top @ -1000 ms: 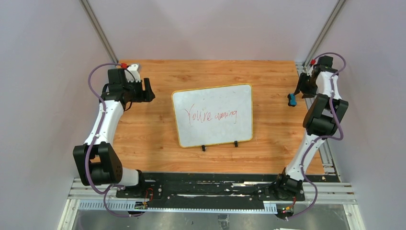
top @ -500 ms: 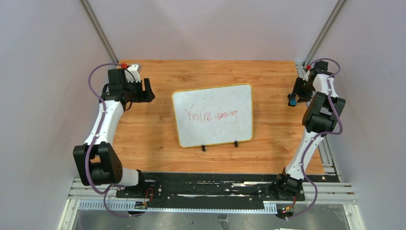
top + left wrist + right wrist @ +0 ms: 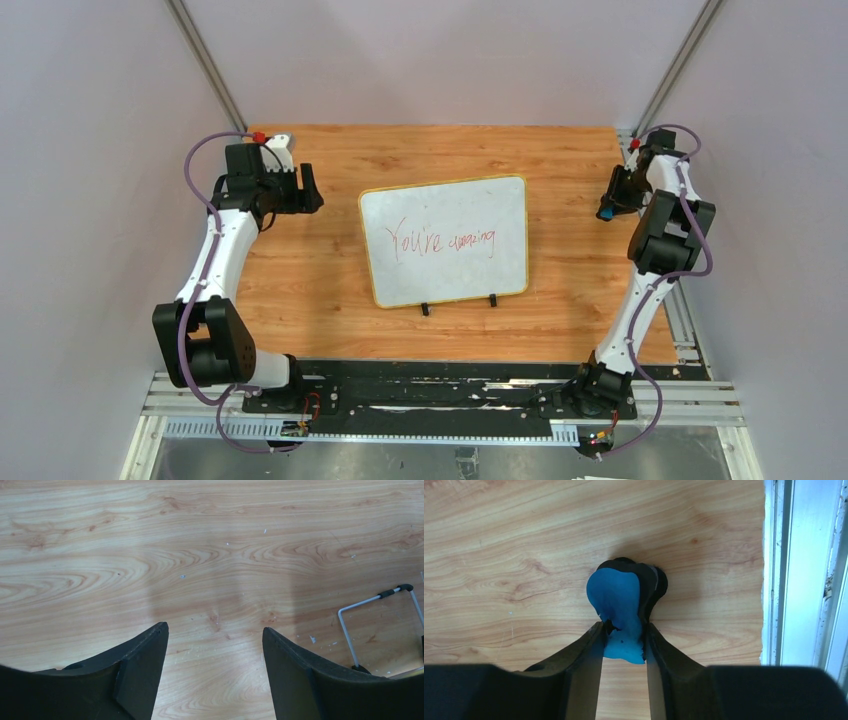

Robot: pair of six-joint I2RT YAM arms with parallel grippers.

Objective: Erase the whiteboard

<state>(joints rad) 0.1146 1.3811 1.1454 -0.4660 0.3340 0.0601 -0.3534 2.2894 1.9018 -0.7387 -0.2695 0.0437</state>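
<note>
Red handwriting point(image 3: 440, 241) reading "You're amazing" runs across the middle of the whiteboard point(image 3: 450, 200). The board is propped at a tilt on a wire stand near the centre of the wooden table point(image 3: 300, 270), with two small black clips point(image 3: 425, 309) on its near long edge. At the table's far right side, well apart from the board, the right gripper point(image 3: 624, 642) pinches the blue-and-black eraser point(image 3: 616, 597) between its fingers, above bare wood just beside the aluminium rail point(image 3: 804, 580). Whether the eraser touches the wood cannot be told from these views. On the far left the left gripper point(image 3: 215, 632) hangs over open tabletop, fingers spread and holding nothing.

The tool appears to be in hand, but no part of the lettering shows any sign of wiping — on that reading the task has barely begun. What looks to be left is nearly all of it: carrying the eraser across to the board, setting its pad flat on the white surface and sweeping over the full line of words. The board seems to lean on its wire stand and could slide under a firm stroke — the idle left arm may be needed to steady it
</note>
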